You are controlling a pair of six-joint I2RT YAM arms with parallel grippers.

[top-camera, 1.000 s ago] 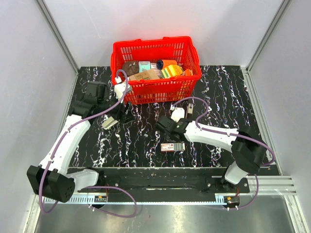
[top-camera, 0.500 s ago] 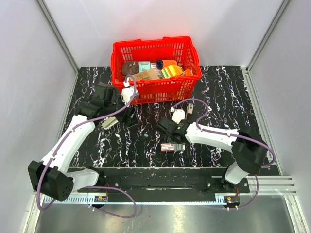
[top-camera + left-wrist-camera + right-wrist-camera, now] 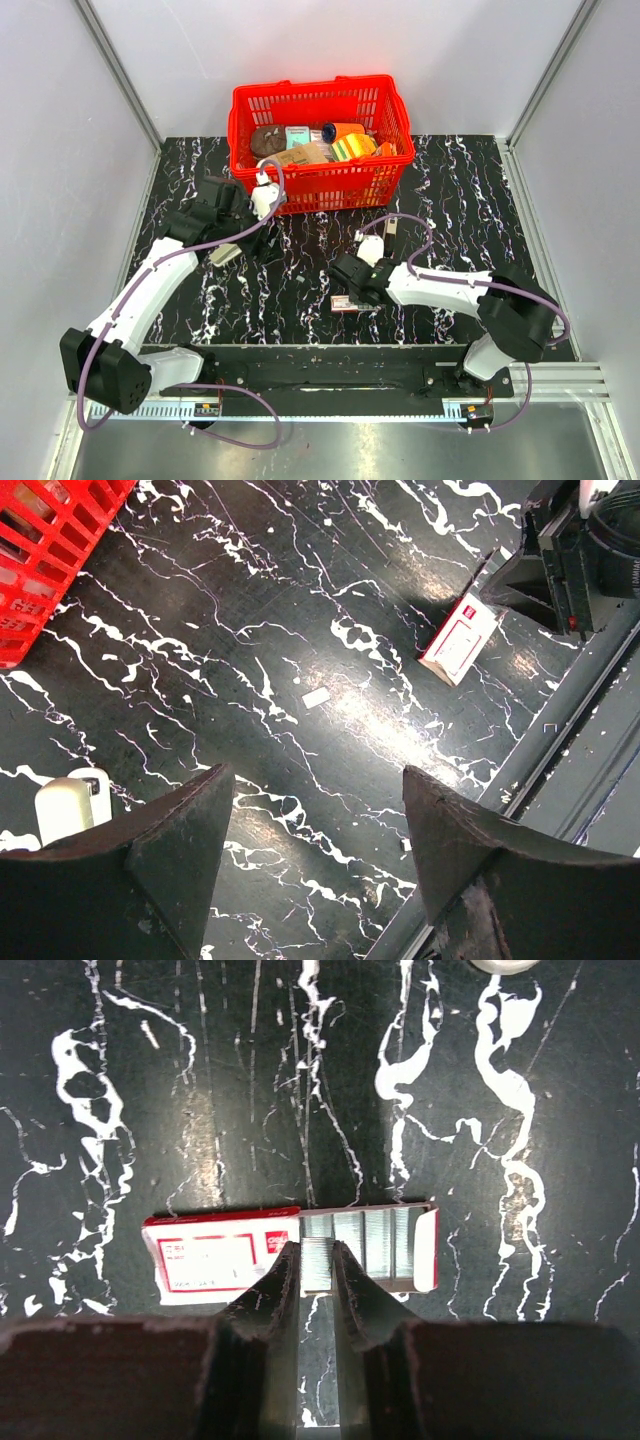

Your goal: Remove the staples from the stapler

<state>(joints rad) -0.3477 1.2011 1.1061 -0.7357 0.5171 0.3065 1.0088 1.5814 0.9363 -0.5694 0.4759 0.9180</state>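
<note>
**Condition.** The right fingers (image 3: 288, 1272) stand nearly closed, and a short silvery staple strip (image 3: 318, 1260) shows in the narrow gap between their tips. It appears to be pinched there. They hang over the pulled-out tray (image 3: 385, 1245) of the red-and-white box (image 3: 220, 1255), which lies close to the near edge of the surface (image 3: 470, 200), about mid-width. The left fingers (image 3: 185, 830) are spread wide and hold nothing. The stapler (image 3: 225, 252), as far as the top view allows it to be identified, lies toward the left edge, off the near left corner of the red basket (image 3: 320, 190) and well apart from the box. It cannot be told whether it has been emptied.

**Hazards.**
- Strip misses the tray. The strip sits at the sleeve end of the tray, so it may catch on the sleeve edge and fall onto the surface.
- Box shifts. It is light and nothing holds it — a downward or sideways push from the right fingers would probably slide or tip it and spill the rows already inside.
- Strip breaks. Too firm a pinch, or a twist on release, may split it. A small pale sliver (image 3: 316, 697) already lies loose mid-surface.
- Stapler left part-loaded — its channel should be checked before the task is counted as done.
</note>
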